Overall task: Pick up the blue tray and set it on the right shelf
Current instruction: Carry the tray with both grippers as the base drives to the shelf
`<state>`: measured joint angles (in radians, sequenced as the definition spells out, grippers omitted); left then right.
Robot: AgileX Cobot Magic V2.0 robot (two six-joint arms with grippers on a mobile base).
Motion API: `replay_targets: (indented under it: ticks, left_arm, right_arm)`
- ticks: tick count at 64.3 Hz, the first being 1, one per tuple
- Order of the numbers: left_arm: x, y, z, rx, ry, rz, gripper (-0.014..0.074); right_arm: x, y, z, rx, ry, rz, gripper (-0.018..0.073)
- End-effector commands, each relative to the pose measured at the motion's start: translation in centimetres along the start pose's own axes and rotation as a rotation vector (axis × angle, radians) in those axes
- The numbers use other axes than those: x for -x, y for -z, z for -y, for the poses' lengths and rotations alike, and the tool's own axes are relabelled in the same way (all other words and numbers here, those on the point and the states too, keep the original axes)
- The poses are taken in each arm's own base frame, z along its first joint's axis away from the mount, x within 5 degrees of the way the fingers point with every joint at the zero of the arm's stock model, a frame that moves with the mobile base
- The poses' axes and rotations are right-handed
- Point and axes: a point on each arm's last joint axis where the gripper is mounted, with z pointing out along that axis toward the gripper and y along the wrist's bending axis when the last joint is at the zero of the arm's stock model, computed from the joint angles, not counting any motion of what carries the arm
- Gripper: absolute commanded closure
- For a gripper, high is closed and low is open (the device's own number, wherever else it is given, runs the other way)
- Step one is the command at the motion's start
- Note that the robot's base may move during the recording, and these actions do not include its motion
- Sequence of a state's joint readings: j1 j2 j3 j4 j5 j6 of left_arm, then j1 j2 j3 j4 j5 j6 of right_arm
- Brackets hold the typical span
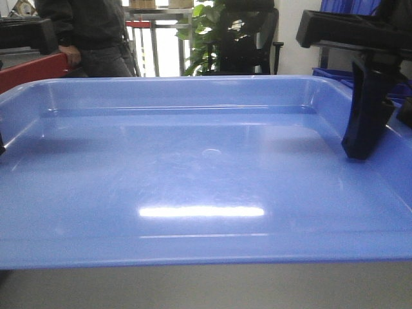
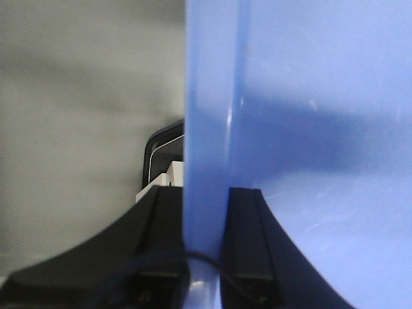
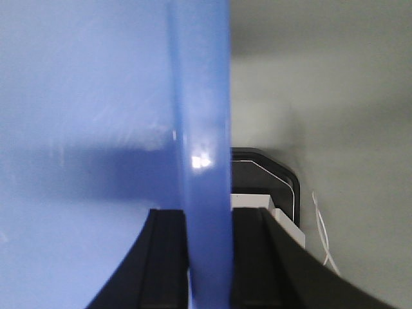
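The blue tray (image 1: 206, 167) fills the front view, level and empty, with a light glare on its floor. In the left wrist view my left gripper (image 2: 205, 190) is shut on the tray's left rim (image 2: 206, 116), one finger on each side of the wall. My right gripper (image 3: 209, 211) is shut on the tray's right rim (image 3: 199, 96) in the same way. Its inner finger (image 1: 364, 122) reaches down into the tray at the right. At the left frame edge, only a sliver of the left gripper shows. The right shelf is out of view.
A grey surface (image 1: 206, 286) lies under the tray's near edge. Behind it stand a person in dark clothes (image 1: 96, 32), a red edge (image 1: 32, 67), a plant (image 1: 203, 32), a black chair (image 1: 248, 35) and dark blue bins (image 1: 331, 72).
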<state>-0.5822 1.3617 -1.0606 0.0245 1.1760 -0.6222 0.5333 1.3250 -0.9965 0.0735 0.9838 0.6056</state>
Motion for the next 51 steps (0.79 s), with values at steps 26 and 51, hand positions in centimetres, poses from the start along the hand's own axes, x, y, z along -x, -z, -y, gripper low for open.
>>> replay_targets:
  ticks: [26, 51]
  left_arm:
    - [0.28, 1.37, -0.62, 0.031, 0.014, 0.057, 0.0645]
    - [0.28, 1.37, -0.62, 0.031, 0.014, 0.057, 0.0645]
  right_arm:
    - [0.41, 1.67, -0.22, 0.032, 0.006, 0.066, 0.0396]
    - [0.41, 1.67, -0.22, 0.032, 0.006, 0.066, 0.0396]
